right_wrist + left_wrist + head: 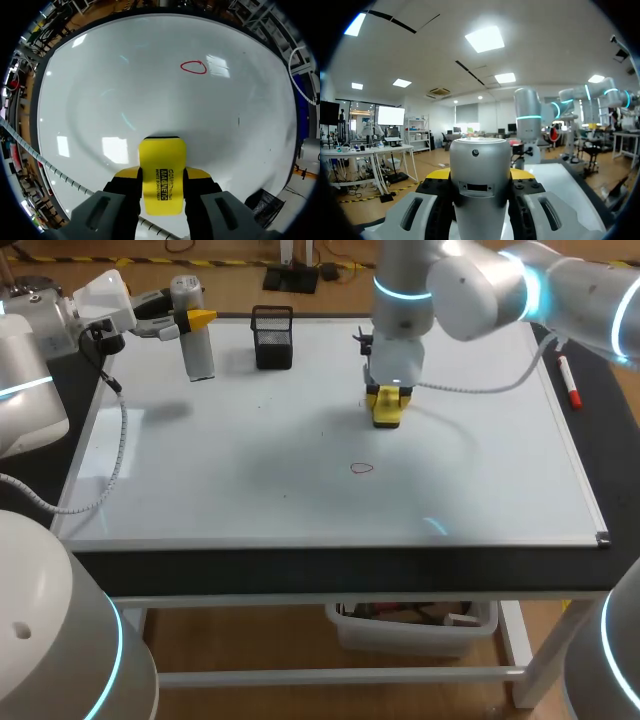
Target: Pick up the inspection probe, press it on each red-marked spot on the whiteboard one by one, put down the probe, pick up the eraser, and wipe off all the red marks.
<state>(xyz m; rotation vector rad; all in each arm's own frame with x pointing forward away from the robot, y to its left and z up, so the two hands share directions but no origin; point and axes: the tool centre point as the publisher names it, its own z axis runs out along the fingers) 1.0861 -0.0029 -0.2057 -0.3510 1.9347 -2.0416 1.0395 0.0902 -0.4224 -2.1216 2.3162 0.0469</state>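
One red mark shows on the whiteboard, a small loop lying nearer the robot than the yellow eraser and slightly toward the left side. The right gripper clamps the eraser from both sides, seemingly down on the board. The eraser's long axis runs along the fingers, and the mark sits well ahead of it. The wipe, I judge, calls for a draw toward the near edge. The left gripper is closed around the inspection probe, held upright at the far left corner, well apart from the mark.
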